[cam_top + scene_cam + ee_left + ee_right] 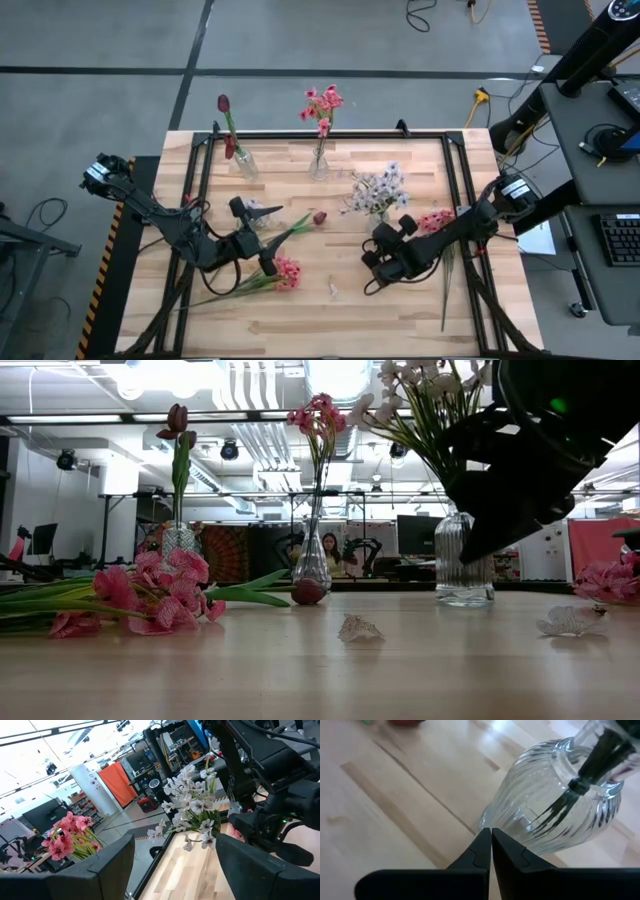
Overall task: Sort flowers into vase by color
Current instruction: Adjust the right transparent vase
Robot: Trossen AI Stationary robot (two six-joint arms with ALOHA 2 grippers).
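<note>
Three glass vases stand along the table's far half. The left one [243,163] holds dark red tulips, the middle one [319,165] pink blooms, and the ribbed right one [381,208] white-lavender sprays [380,186]. A loose red tulip [318,217] and a pink cluster [286,272] lie near my left gripper [262,238]. That gripper hovers open over them, with nothing between its fingers [175,845]. Another pink cluster [436,220] lies at the right. My right gripper [378,248] is shut, raised just near of the ribbed vase [555,805], and holds nothing.
A black frame [330,135] borders the tabletop. Small fallen petals lie on the wood [360,628] [570,622]. The near strip of the table [330,325] is bare wood. The right arm [545,450] hangs in front of the ribbed vase [463,560] in the low view.
</note>
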